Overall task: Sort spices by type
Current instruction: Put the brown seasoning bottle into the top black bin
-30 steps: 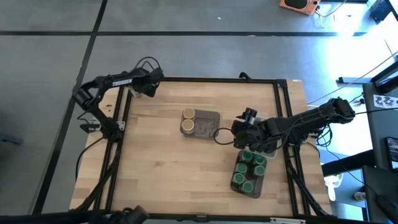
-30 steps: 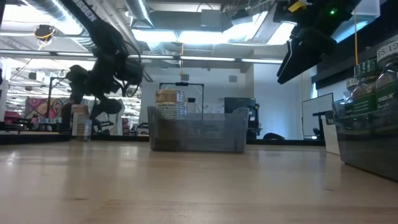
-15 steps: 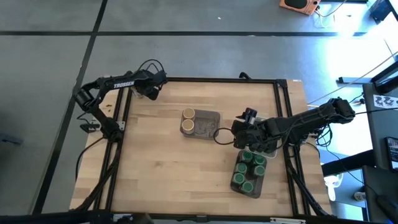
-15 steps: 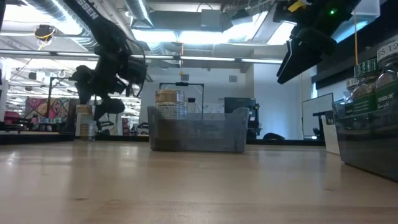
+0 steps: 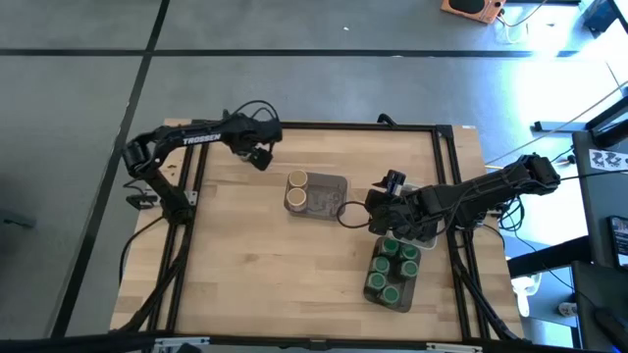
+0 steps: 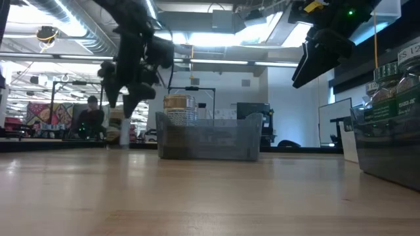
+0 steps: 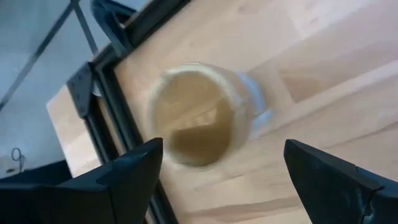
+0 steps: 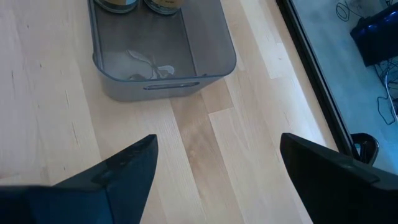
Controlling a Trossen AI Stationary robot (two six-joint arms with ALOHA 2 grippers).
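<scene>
Low in the frame, your green-lid jars (image 5: 391,270) sit in the dark tray (image 5: 404,298). Your right gripper (image 5: 376,208) hangs just above them, jaws open. Mid-frame, two tan-lid jars (image 5: 295,190) stand in the grey tray (image 5: 332,197). Upper left, your left gripper (image 5: 263,157) is open over another tan-lid jar (image 7: 198,115).

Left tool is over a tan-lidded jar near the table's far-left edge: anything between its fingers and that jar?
Nothing visible. The left tool is open above the round tan-lidded glass jar, which stands alone on bare wooden table beside the black frame rail; only open air lies between.
</scene>
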